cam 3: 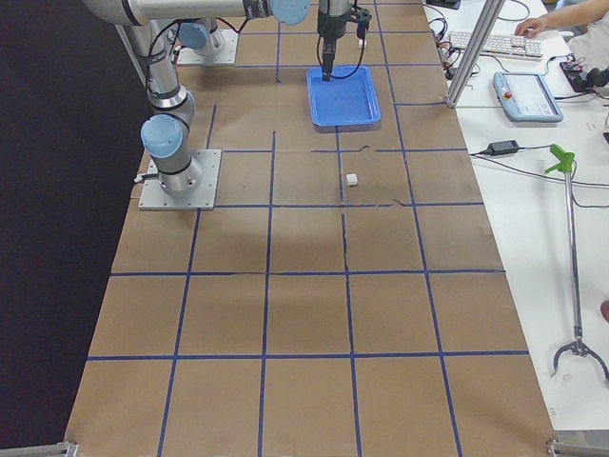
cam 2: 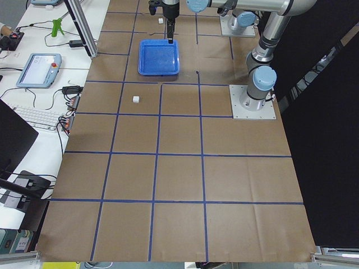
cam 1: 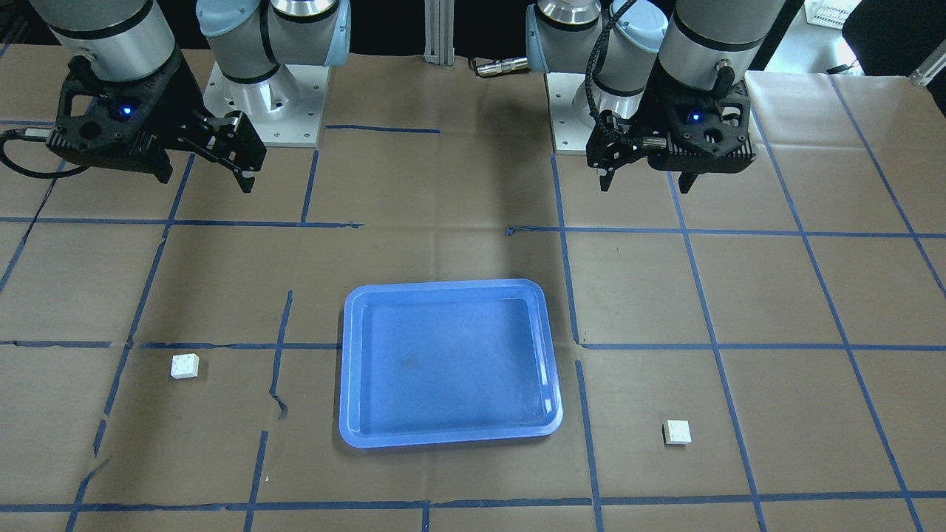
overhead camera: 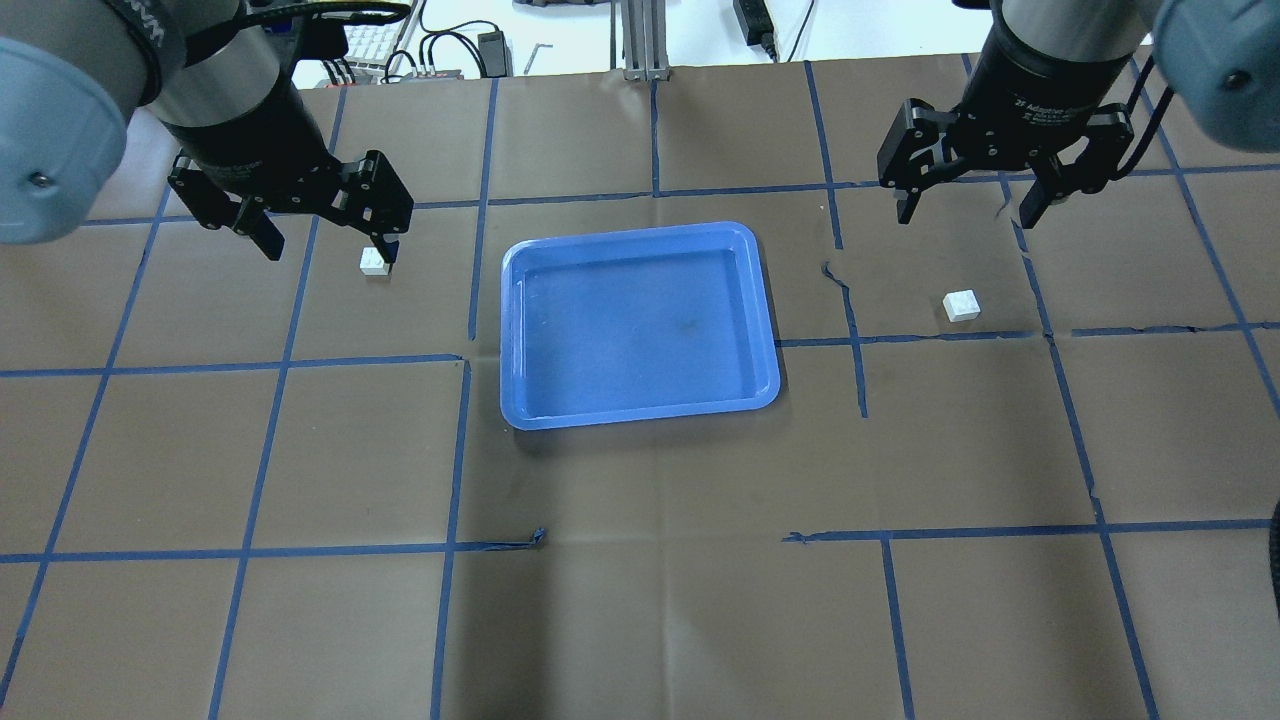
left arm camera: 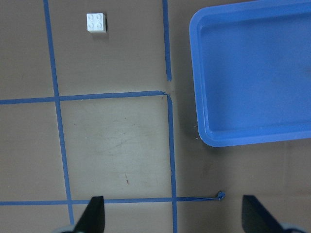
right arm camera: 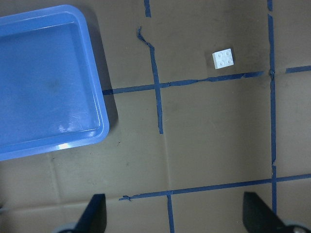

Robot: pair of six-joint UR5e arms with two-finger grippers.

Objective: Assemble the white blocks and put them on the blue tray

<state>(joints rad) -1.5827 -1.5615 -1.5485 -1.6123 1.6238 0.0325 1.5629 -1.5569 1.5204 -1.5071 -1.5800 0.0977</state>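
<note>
Two white blocks lie on the brown surface [overhead camera: 640, 600], well apart, with the blue tray [overhead camera: 640, 320] between them. The left block [overhead camera: 374, 261] is on the tray's left side and the right block [overhead camera: 961, 305] is on its right side. Nothing is in the tray.

The left end effector [overhead camera: 328, 250] hangs above the surface with its fingers [overhead camera: 268, 240] spread wide, and it holds nothing. The right end effector [overhead camera: 967, 215] is the same, wide and holding nothing.

Each block looks small, hard and very light, I think. It should not break or squash. Its sides are smooth, so it could slip or tip over. A good place to take hold is on two flat sides across from each other, not on the round bumps on top. The bumps need to be free so the other block can push onto them.

From above, one left finger seems to touch the left block, but the front view shows the end effector up high and apart from it. The wrist views show only the finger tips. In the side views the blocks are tiny dots.
</note>
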